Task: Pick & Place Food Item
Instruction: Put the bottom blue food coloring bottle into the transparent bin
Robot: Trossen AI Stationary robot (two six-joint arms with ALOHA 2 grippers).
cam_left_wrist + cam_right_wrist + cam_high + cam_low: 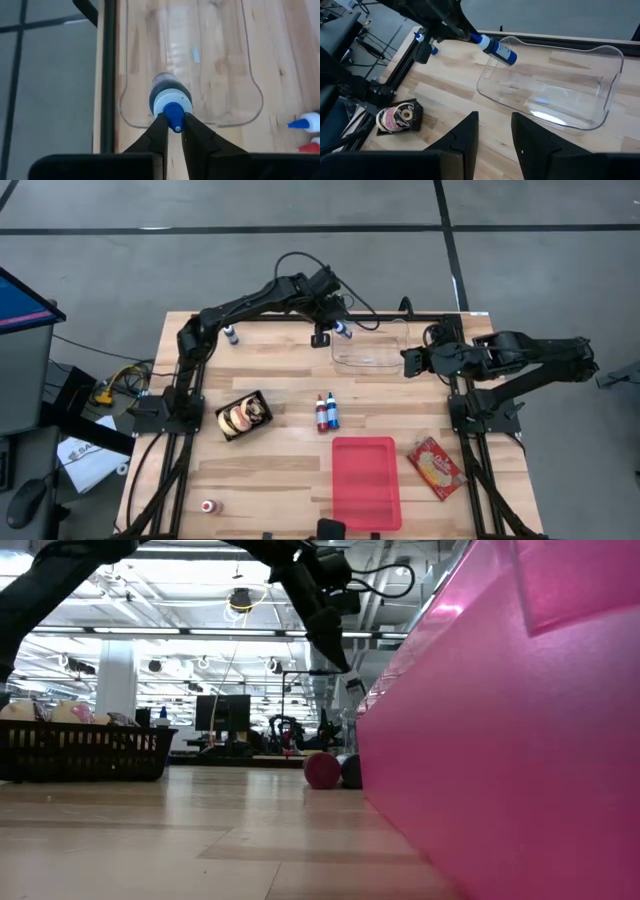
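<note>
High view: left claw (340,328) clamped on the blue-capped bottle (343,330), upper centre, at the clear bin's (372,360) left rim — carry step. Left wrist view: bottle hangs over bin. Right wrist view: right claw (495,131) parted, empty. Next: centre over bin, release.

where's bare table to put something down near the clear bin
Bare wood lies between the clear bin and the two bottles, and wider between the black basket and the red tray. It is crowded at the bin's far left corner, where the left tool holds a blue-capped bottle.
</note>
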